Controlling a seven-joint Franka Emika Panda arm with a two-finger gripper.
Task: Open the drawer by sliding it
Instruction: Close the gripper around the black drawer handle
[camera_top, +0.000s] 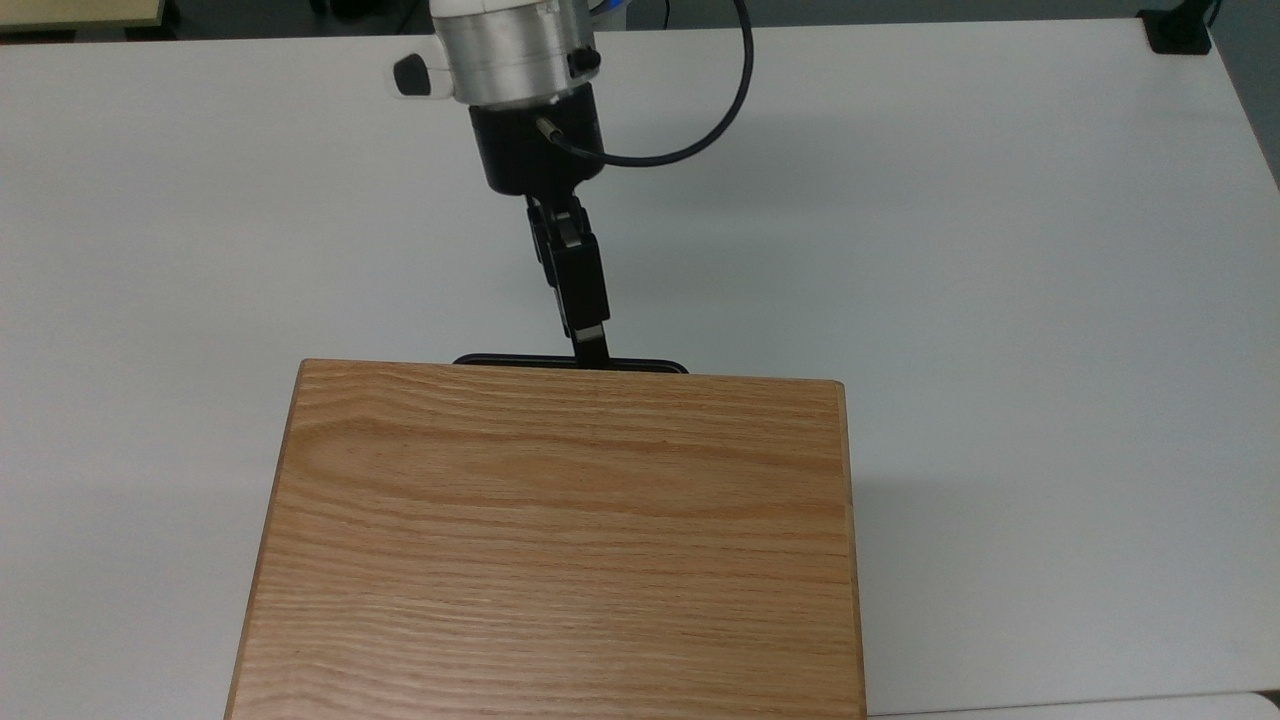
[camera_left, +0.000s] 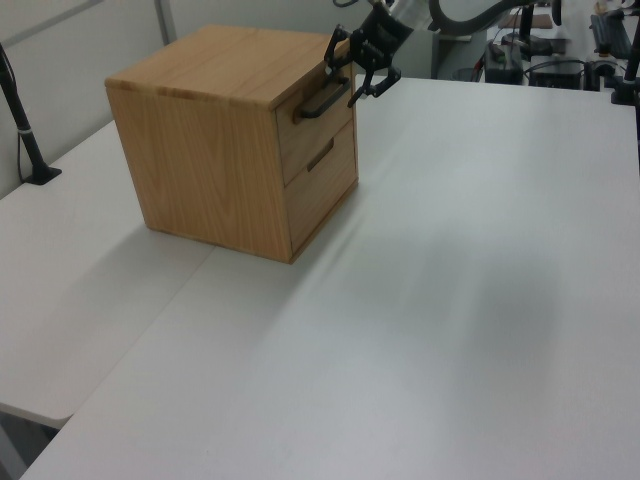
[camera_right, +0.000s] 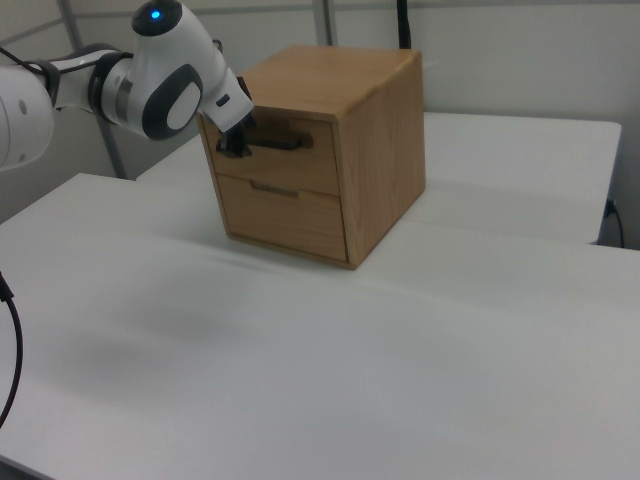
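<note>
In the left view, the wooden cabinet (camera_left: 235, 140) is sitting on the white bench (camera_left: 450, 300) with its upper drawer (camera_left: 318, 118) lying flush (fully in), while the gripper (camera_left: 357, 80) is closing its jaws around the black bar handle (camera_left: 322, 101).

Cabinet (camera_top: 560, 540): oak-look wood, visible grain, satin finish. Drawer (camera_right: 275, 150) front: the same light wood, with a thin matt black bar handle (camera_left: 322, 100). Table (camera_top: 1000, 250) beneath the cabinet: smooth matt white. Gripper (camera_top: 592, 345): matt black, under a brushed metallic wrist ring (camera_top: 510, 50).
</note>
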